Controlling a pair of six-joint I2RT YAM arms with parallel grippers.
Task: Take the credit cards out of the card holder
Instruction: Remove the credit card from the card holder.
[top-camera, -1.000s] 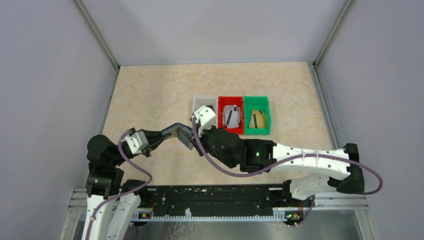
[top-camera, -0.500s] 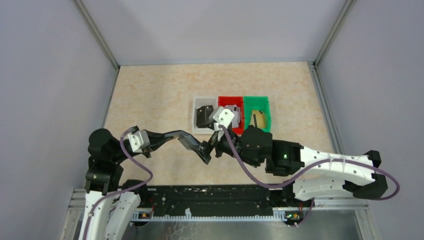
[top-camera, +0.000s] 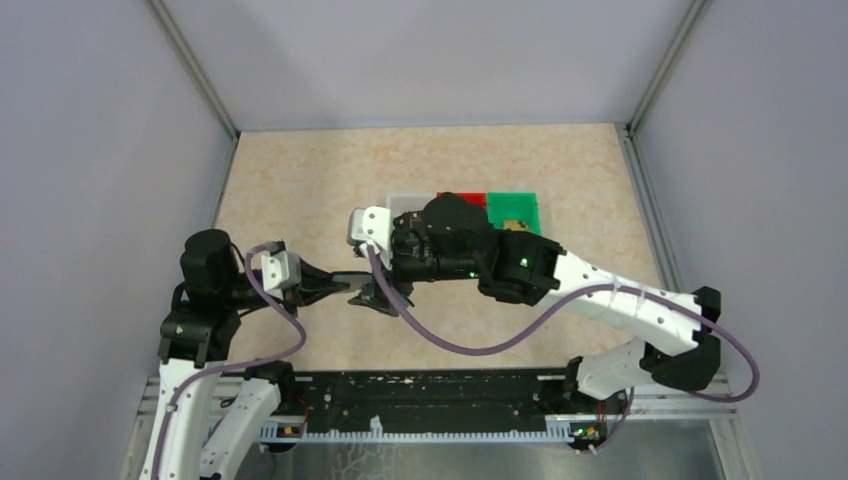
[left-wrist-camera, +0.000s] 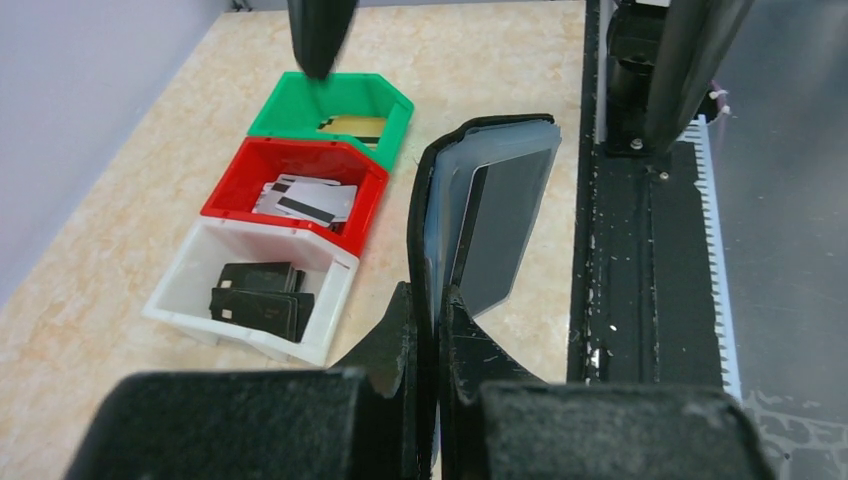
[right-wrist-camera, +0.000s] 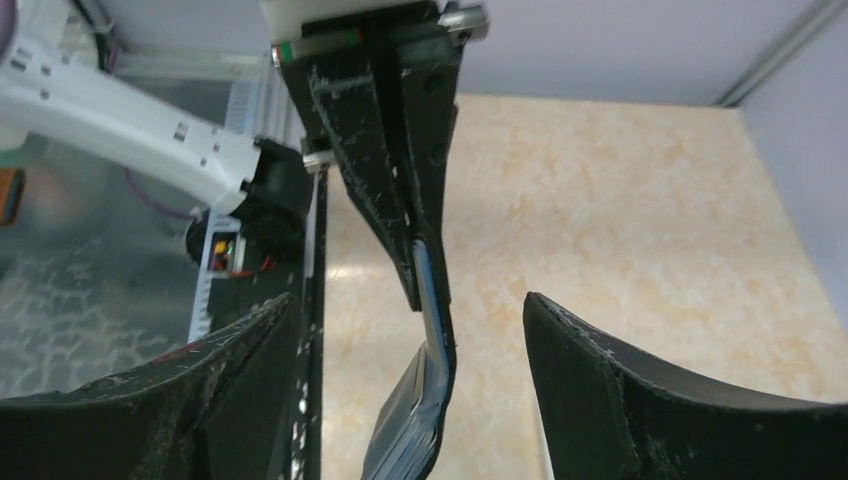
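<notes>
My left gripper (left-wrist-camera: 430, 335) is pinched tight on the spine of the card holder (left-wrist-camera: 495, 190). It holds the holder on edge, seemingly clear of the table, with the grey-blue slots splayed so a card edge can be reached. My right gripper (right-wrist-camera: 410, 300) is spread wide and empty, one finger on either side of the holder, lined up, I judge, to nip a card. In my left wrist view, striped credit cards (left-wrist-camera: 305, 200) lie in the red bin (left-wrist-camera: 300, 150) at 10 o'clock from the holder. I can't tell whether any are left inside the holder.
</notes>
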